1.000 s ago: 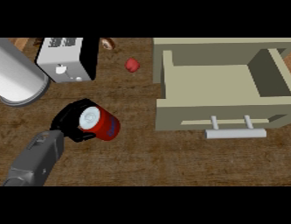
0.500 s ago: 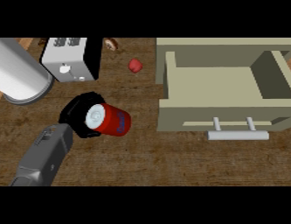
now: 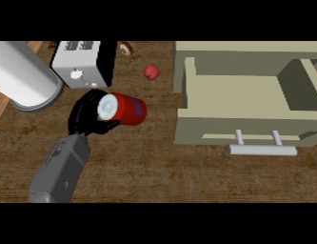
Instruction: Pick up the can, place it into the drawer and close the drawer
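The can (image 3: 127, 109) is red with a white end and a blue label, and it lies tilted on its side in my left hand (image 3: 88, 116), whose black fingers curl round its white end. Hand and can hover over the wooden counter, left of the beige drawer (image 3: 249, 90). The drawer stands pulled open and bare inside, its pale bar handle (image 3: 262, 149) facing the near edge. A clear gap separates the can from the drawer's left wall. My right hand shows nowhere.
A white toaster (image 3: 82, 64) stands just beyond the hand. A large white cylinder (image 3: 13, 74) stands at the far left. A small red object (image 3: 151, 71) and a brown item (image 3: 125, 48) lie behind the can, near the drawer's back left corner.
My left hand has carried the can farther from me and a little to the right, closer to the toaster and the drawer. The drawer has not moved.
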Robot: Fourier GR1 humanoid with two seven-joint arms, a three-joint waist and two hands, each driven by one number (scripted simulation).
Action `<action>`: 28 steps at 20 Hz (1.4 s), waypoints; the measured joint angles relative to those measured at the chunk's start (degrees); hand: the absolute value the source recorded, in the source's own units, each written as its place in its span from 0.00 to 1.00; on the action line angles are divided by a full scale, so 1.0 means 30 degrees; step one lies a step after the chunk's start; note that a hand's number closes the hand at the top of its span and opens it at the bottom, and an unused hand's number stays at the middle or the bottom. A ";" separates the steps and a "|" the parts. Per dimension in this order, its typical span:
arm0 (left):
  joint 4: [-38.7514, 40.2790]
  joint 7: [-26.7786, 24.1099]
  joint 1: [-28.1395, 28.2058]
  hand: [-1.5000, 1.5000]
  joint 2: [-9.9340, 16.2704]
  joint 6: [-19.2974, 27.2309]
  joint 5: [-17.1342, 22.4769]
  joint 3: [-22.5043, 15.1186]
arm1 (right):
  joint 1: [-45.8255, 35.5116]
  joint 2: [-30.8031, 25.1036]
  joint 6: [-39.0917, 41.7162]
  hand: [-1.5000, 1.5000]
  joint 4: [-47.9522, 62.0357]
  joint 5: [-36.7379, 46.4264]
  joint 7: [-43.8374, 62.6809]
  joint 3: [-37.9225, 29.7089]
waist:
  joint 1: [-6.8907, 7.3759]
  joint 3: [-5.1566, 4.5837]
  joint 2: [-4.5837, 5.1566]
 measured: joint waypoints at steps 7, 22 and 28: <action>-0.6428 0.3271 0.0864 1.00 -0.0870 0.3559 0.0861 -0.2377 | -0.0278 -0.0155 -0.0229 0.00 0.0103 -0.0041 0.0004 -0.0095 | -0.0029 -0.0010 0.0012; -1.5002 1.0776 -0.0791 1.00 -0.1140 1.0538 0.0171 -0.6517 | -0.0470 -0.0103 -0.0363 0.00 -0.0376 -0.0419 0.0505 0.0154 | -0.0537 -0.0036 0.0229; -1.3954 1.1797 -0.3564 1.00 -0.1149 1.2556 0.0319 -0.7434 | -0.0840 -0.0185 -0.0518 0.00 0.0231 0.0173 0.0180 0.0599 | -0.0663 -0.0036 0.0273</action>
